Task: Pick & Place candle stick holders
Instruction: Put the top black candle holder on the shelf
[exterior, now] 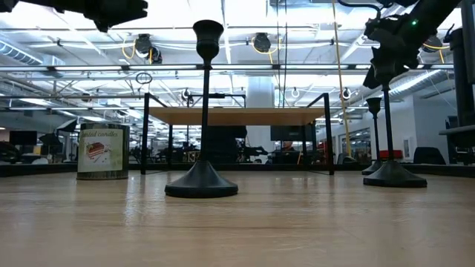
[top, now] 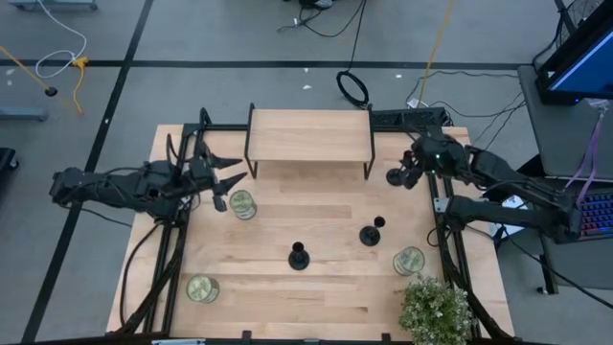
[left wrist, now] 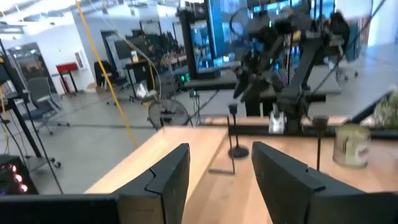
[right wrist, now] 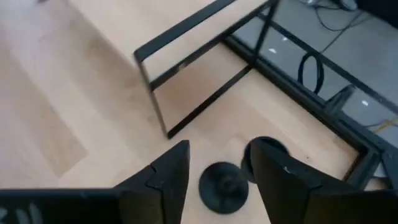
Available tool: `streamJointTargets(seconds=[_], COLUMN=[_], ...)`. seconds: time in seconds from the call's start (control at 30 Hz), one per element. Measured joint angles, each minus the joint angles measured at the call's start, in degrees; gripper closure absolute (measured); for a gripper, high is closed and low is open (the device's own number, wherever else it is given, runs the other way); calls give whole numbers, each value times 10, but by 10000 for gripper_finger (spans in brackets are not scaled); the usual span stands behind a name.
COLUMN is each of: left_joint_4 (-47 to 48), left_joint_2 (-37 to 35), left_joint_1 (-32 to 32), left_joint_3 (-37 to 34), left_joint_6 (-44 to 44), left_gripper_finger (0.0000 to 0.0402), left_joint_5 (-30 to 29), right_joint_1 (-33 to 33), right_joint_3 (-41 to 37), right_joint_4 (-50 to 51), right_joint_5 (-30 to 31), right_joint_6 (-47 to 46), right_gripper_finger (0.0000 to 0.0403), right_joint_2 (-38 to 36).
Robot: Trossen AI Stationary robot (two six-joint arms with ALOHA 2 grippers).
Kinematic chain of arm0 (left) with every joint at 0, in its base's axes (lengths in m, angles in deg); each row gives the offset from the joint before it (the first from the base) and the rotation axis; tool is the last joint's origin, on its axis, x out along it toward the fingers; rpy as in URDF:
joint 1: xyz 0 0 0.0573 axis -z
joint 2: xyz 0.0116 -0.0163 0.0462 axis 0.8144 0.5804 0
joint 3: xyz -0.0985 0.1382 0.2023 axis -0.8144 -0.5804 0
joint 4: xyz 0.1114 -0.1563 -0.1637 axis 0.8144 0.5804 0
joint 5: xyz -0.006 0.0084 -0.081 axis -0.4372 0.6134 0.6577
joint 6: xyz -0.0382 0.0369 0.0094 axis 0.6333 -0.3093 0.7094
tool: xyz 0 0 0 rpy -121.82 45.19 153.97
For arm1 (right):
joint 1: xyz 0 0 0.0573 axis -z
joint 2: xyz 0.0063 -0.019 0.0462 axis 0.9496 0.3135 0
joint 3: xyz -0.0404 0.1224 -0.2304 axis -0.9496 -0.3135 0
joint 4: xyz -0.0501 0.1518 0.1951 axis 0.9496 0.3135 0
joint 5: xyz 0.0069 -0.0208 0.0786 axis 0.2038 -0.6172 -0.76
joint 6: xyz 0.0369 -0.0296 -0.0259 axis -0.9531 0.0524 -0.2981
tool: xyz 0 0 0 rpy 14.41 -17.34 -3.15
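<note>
Three black candle stick holders stand upright on their round bases on the wooden table. One (top: 299, 257) is near the middle and shows up front in the low view (exterior: 202, 111). One (top: 371, 233) is to its right (exterior: 390, 148). The third (top: 394, 177) stands at the far right, by the shelf's leg. My right gripper (top: 400, 172) is open just above it; in the right wrist view the holder (right wrist: 224, 185) shows between the fingers (right wrist: 165, 177), apart from them. My left gripper (top: 228, 178) is open and empty (left wrist: 221, 168) above the table's left part.
A wooden shelf on a black frame (top: 308, 134) stands at the table's far middle. Clear glass jars stand near my left gripper (top: 242, 204), at the near left (top: 203, 287) and at the near right (top: 409, 261). A potted plant (top: 436, 307) is at the near right corner.
</note>
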Motion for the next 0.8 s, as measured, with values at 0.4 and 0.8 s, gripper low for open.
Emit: streamJointTargets(seconds=[0.4,0.8], left_joint_4=[-27,-30], left_joint_2=[6,8], left_joint_1=[0,0], left_joint_3=[0,0], left_joint_6=[6,33], left_gripper_finger=[220,220], left_joint_5=[0,1], right_joint_1=[0,0], right_joint_3=[-12,-109], right_joint_4=[58,-39], right_joint_5=[53,23], right_joint_6=[-93,-105], right_gripper_finger=[253,243], right_joint_2=[-33,-31])
